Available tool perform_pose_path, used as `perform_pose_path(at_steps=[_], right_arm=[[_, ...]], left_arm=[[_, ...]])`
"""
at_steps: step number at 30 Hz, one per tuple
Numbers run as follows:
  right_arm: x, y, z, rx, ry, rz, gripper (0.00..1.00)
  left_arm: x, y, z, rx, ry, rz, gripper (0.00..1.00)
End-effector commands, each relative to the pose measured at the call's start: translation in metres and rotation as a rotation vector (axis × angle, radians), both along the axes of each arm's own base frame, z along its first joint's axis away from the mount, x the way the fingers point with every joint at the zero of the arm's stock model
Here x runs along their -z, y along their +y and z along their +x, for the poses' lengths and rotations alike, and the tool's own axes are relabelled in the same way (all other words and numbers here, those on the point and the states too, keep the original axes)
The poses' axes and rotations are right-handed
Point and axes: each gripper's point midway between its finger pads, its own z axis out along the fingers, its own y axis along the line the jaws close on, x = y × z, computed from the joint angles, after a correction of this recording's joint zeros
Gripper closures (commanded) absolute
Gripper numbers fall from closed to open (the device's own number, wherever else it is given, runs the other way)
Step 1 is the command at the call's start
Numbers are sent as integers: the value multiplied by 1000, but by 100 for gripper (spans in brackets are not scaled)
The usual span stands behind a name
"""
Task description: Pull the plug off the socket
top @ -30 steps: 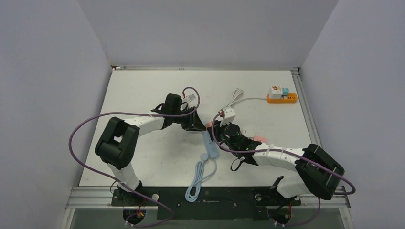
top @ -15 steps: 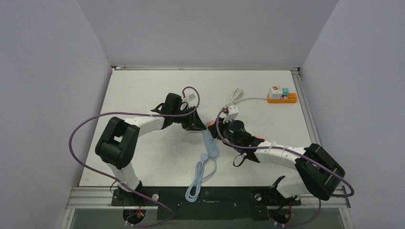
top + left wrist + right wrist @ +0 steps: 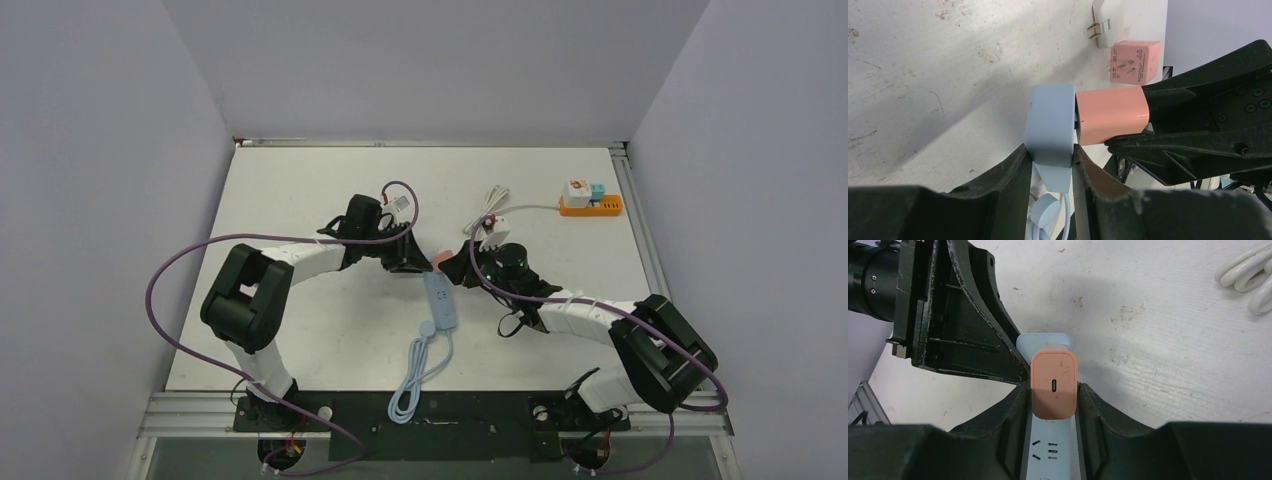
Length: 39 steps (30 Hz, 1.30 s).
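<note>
From above, the left claw (image 3: pixel 412 262) and right claw (image 3: pixel 455 268) meet in the middle of the worktop (image 3: pixel 300 180), right at the far end of the blue power strip (image 3: pixel 441 302), with the pink plug (image 3: pixel 441 260) between them. Left wrist cam: left claw's clamped on the strip's end, plug butted against its face. Right wrist cam: right claw's pinching the plug, strip underneath.

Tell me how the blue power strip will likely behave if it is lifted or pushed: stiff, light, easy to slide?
Probably stiff: the power strip is a straight, hard-looking bar. It seems light and could slide on the table, so the left tool clamping its end helps. Its looped cord looks floppy and would likely trail.
</note>
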Motion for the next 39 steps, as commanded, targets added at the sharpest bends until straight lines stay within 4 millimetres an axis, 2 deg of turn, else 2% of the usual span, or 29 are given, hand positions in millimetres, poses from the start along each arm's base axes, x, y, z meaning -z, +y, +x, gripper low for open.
perform_pose_path(at_steps=[1, 14, 25, 31, 39], right_arm=[[-20, -10, 20, 76, -64, 66, 95], [-23, -15, 20, 107, -93, 25, 95], [-31, 6, 4, 142, -232, -206, 95], [-32, 18, -4, 136, -271, -272, 95], [-36, 21, -9, 158, -312, -324, 95]], left_arm=[[7, 10, 8, -19, -17, 49, 100], [9, 10, 8, -20, -12, 53, 100], [9, 11, 8, -20, -9, 52, 100], [7, 12, 9, -21, -12, 52, 100], [8, 12, 9, -22, -9, 51, 100]])
